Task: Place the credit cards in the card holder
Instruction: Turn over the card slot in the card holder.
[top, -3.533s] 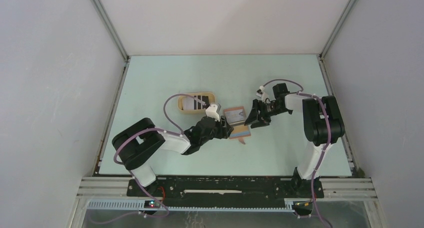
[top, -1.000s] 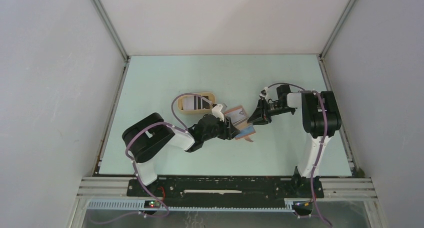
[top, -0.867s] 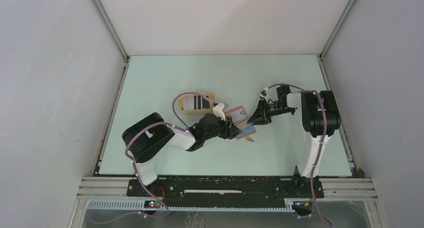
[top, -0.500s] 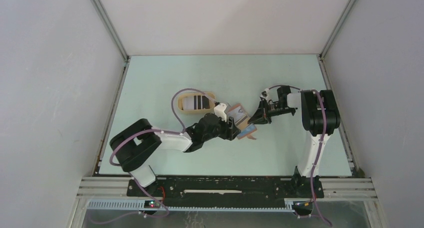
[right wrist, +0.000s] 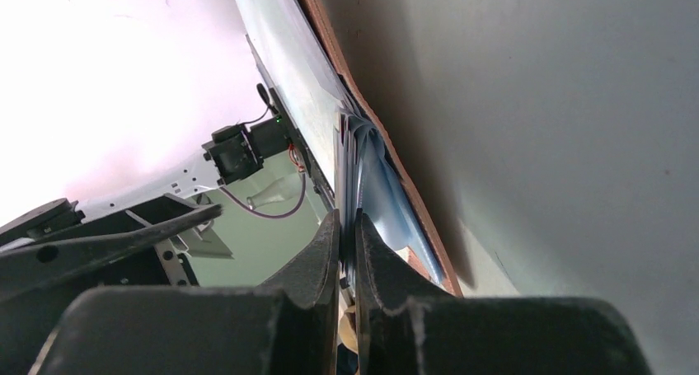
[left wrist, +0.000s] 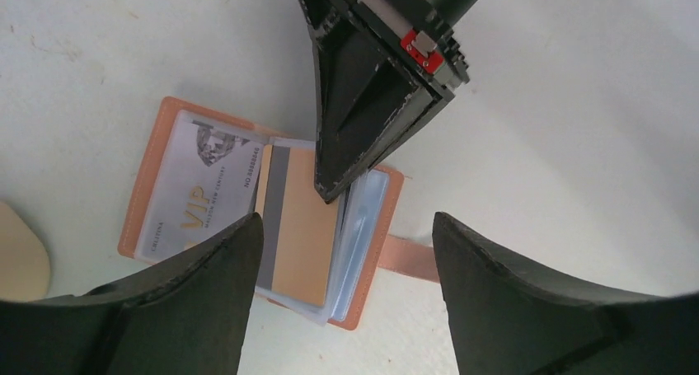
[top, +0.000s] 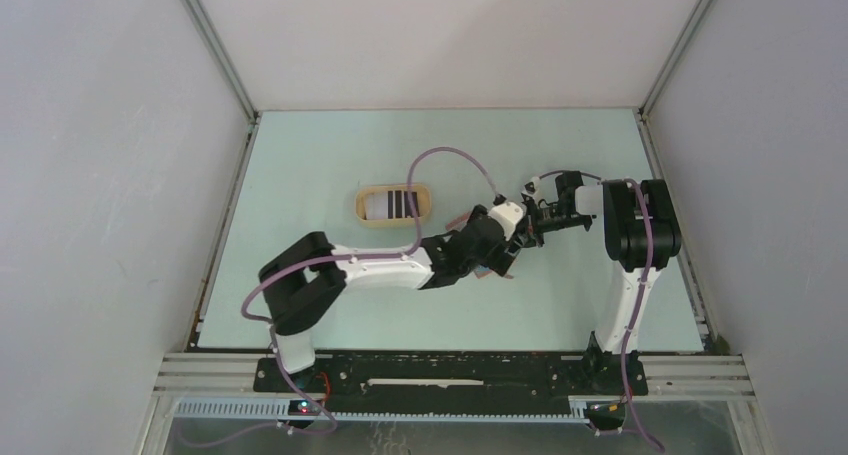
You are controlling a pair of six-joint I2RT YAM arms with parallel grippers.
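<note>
The card holder (left wrist: 367, 227) lies open on the table (left wrist: 577, 144) — whitish VIP card (left wrist: 202, 185) in one pocket, tan striped card (left wrist: 301, 235) in the next. Right gripper (left wrist: 330, 187) is pinched nearly closed on the holder's clear-blue pocket leaves. Left gripper (left wrist: 344, 220) hovers just above — jaws wide, nothing btwn them. Beige tray (top: 394, 188) w/ more cards sits well apart.

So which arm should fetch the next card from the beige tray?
Left, probably. The left end effector hangs open and empty above the card holder, on the tray side. The right end effector is shut on one of the holder's pockets, farther from the tray.
</note>
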